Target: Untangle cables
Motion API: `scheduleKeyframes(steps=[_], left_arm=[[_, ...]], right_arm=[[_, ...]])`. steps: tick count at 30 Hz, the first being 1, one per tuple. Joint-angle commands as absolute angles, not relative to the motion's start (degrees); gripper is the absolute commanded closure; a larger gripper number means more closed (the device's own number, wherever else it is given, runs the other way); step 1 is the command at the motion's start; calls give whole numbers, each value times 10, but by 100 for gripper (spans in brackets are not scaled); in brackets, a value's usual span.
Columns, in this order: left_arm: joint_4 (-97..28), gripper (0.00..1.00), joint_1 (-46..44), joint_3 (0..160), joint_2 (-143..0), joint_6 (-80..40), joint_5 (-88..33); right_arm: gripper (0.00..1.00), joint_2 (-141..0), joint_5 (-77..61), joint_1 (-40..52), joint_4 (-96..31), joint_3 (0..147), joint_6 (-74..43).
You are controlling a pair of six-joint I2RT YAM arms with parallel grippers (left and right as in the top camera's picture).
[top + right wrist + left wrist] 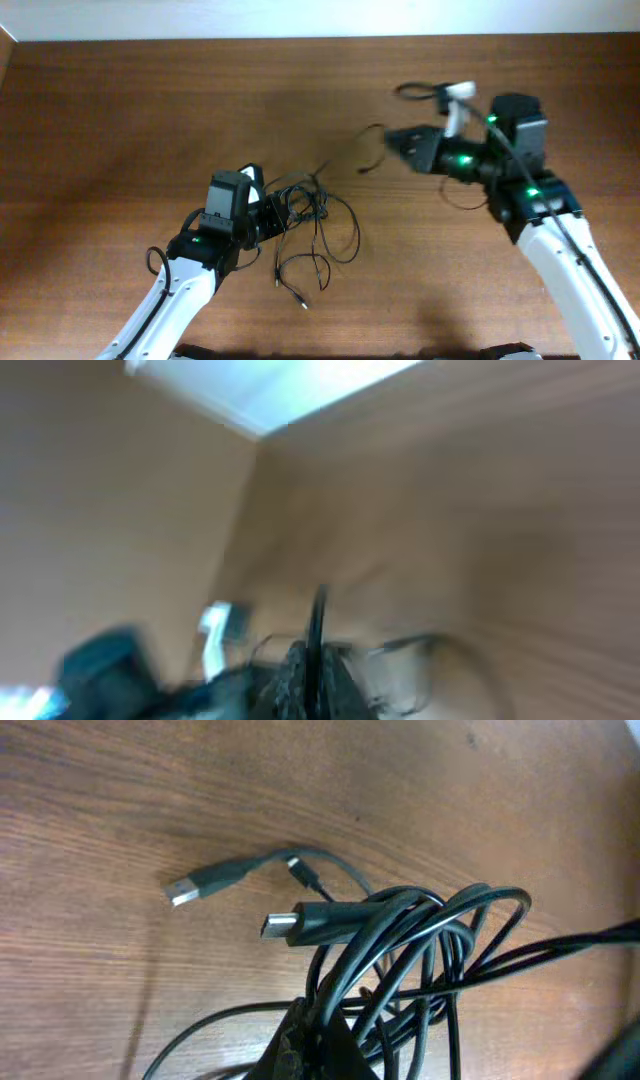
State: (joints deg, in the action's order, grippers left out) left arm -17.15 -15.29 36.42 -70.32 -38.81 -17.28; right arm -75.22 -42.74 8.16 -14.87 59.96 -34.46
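Observation:
A tangle of thin black cables (310,225) is held above the table at centre-left, loose plug ends trailing toward the front. My left gripper (268,215) is shut on the bundle of cables (400,960) at its left side; two plug connectors (290,925) stick out beyond the jaws. My right gripper (395,140) is raised at the right, shut on one black cable (318,625) that trails from it toward the tangle (372,150). The right wrist view is blurred.
The wooden table (150,110) fills the view. A white connector (457,92) with a black wire loop sits on the right arm. The left arm's white block (215,635) shows blurred in the right wrist view.

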Motion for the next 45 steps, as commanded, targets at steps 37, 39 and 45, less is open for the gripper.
scheduleKeyframes(steps=[37,39,45], left_arm=[[-57,100,-152,362,-705,33,-257],[-57,100,-153,362,-705,24,-257],[-61,100,-153,362,-705,-32,-268]], right_arm=[[66,-852,-376,252,-362,600,-539],[62,-866,-365,288,-344,600,-565],[57,-924,-320,346,-211,600,-706]])
